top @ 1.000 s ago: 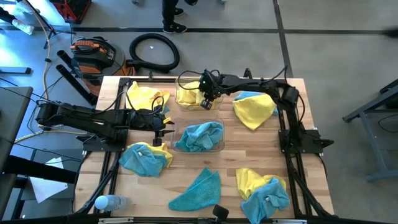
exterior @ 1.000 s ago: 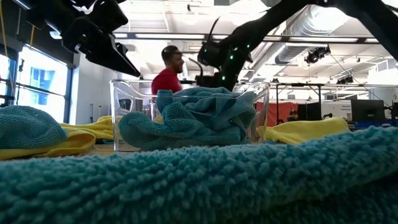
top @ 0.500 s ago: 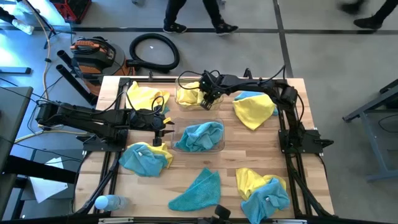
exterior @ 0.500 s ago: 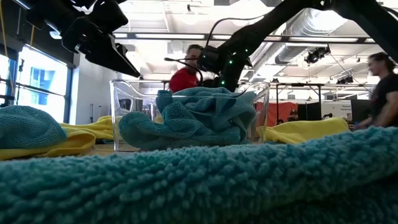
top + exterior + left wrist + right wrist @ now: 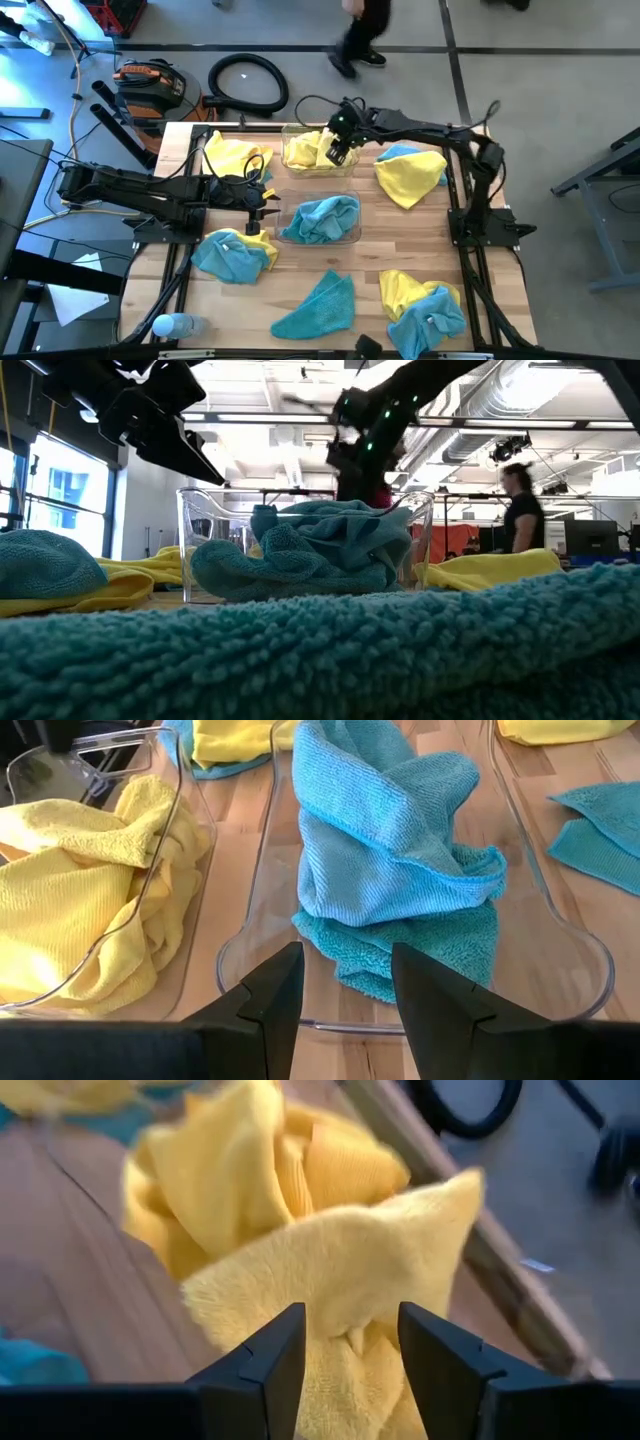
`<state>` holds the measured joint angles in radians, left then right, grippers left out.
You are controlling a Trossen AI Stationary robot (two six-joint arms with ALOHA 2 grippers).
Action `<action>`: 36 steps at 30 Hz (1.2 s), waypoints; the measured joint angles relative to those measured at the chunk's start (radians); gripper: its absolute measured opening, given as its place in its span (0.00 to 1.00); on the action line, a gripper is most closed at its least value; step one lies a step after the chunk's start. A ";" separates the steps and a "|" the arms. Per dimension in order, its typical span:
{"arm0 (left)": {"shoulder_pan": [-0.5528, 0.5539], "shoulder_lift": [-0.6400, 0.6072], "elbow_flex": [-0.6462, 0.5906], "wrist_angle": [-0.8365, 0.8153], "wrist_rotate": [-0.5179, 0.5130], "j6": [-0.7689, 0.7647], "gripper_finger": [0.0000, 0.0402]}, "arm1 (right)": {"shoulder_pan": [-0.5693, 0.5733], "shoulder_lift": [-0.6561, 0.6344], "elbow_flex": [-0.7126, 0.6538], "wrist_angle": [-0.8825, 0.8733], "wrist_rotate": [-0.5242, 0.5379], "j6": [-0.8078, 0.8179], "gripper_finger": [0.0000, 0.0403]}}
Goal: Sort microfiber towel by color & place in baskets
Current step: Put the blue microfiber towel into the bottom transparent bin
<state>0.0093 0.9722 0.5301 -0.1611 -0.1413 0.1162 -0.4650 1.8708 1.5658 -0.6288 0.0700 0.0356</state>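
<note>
two dark jointed arms, black cables along links; right end effector (image 5: 338,150) shows small green lights.

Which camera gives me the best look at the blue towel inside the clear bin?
The left wrist view: the blue towel is large in it, folds clear. The high view shows it small from above; the low view shows it side-on through the bin wall; the right wrist view misses it.

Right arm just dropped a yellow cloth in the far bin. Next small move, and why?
Probably lift the right gripper clear and swing it toward the loose yellow microfiber towel lying on the wooden table beside it. Its fingers stand open over the clear plastic basket of yellow towels, holding nothing, so that drop looks done. The left gripper waits open by the clear basket of turquoise towels.
</note>
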 joint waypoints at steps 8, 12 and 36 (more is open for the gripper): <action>0.000 0.000 0.000 -0.004 0.000 -0.042 0.35 | 0.009 -0.259 -0.305 0.148 -0.019 0.064 0.24; 0.000 0.000 0.000 -0.009 0.000 -0.104 0.35 | 0.041 -0.453 -0.523 0.218 -0.017 0.133 0.17; -0.190 0.004 0.305 -0.497 -0.250 -0.355 0.35 | 0.839 -0.926 -1.136 0.381 0.633 0.740 0.00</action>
<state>-0.1805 0.9760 0.8352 -0.6577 -0.3915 -0.2389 0.3742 0.9443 0.4300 -0.2479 0.7034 0.7760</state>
